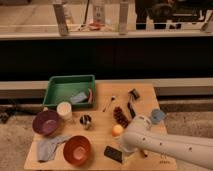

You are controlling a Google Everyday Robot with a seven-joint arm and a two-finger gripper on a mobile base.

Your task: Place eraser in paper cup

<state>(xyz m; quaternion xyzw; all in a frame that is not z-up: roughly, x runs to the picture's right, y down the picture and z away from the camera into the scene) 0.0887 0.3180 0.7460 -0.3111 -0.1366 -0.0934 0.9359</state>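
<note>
The eraser (113, 153), a flat black block, lies on the wooden table near the front edge, right of the red bowl. The paper cup (64, 110), cream-white, stands upright at the left, just in front of the green tray. My white arm comes in from the lower right. The gripper (125, 148) at its end is right beside the eraser's right end, low over the table and mostly hidden under the arm's wrist. The cup is well to the left of the gripper and farther back.
A green tray (70, 89) holds small items. A purple bowl (46, 122), red bowl (76, 149), blue-grey cloth (49, 147), metal cup (86, 120), orange ball (117, 130), brown cone-like object (120, 116), spoon (109, 103), black-handled brush (131, 102) and light blue cup (157, 116) lie around.
</note>
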